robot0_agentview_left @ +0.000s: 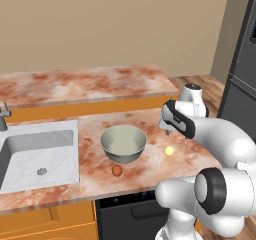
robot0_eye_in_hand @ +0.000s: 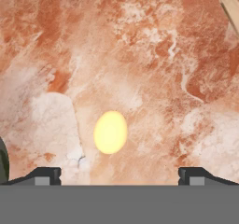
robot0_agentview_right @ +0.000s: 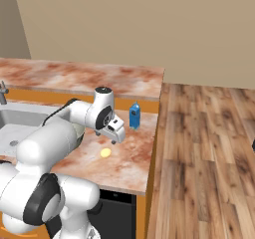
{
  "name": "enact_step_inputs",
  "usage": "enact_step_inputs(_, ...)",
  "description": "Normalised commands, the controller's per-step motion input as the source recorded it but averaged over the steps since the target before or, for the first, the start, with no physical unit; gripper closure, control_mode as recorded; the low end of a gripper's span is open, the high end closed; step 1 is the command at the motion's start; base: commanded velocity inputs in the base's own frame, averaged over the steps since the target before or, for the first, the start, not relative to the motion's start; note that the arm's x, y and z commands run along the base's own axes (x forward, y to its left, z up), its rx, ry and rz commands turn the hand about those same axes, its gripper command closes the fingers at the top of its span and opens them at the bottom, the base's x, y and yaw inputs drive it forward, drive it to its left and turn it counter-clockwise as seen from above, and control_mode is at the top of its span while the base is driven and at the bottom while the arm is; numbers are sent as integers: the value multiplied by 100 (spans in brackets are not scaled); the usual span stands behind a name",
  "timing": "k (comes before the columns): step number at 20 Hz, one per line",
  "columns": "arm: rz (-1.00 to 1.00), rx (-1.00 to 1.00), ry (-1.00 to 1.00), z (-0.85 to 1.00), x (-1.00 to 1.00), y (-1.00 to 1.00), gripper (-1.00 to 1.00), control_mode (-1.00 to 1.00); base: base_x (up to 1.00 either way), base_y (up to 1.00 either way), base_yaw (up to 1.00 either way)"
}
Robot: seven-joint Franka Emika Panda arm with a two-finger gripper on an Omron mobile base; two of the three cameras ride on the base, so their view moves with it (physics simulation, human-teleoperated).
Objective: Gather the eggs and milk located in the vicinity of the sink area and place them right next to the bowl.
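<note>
My hand (robot0_eye_in_hand: 119, 174) hangs spread and empty above the pale yellow egg (robot0_eye_in_hand: 110, 132) near the wide grey-green bowl (robot0_agentview_left: 123, 143); reddish-brown egg (robot0_agentview_left: 117, 170) beside it, blue milk carton (robot0_agentview_right: 134, 115) still apart.

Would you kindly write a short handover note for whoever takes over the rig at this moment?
End effector: open, empty, hovering above the counter just over the pale yellow egg.
Pale yellow egg: lying on the counter to the right of the bowl, a little apart from it.
Reddish-brown egg: on the counter close by the bowl's front rim.
Milk: upright near the counter's far right edge, away from the bowl.
Sink: nothing of the job's things in the basin.
Done: the reddish-brown egg lies near the bowl.
Left: probably the milk, and nudging the yellow egg closer.
</note>
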Motion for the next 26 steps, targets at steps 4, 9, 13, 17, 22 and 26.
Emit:
enact_step_inputs(4, 0, 0, 3, -36, 2, 14, -100, -100, 0, 0, 0)
enact_step_inputs(9, 0, -1, 0, -17, 2, 0, -100, -100, 0, 0, 0)
enact_step_inputs(13, 0, 0, 3, -16, 7, 0, -100, -100, 0, 0, 0)
enact_step_inputs(17, 0, 0, 6, -17, 7, 0, -100, -100, 0, 0, 0)
enact_step_inputs(22, 0, 0, 8, -24, 6, 0, -100, -100, 0, 0, 0)
enact_step_inputs(26, 0, 0, 7, -28, 5, 0, -100, -100, 0, 0, 0)
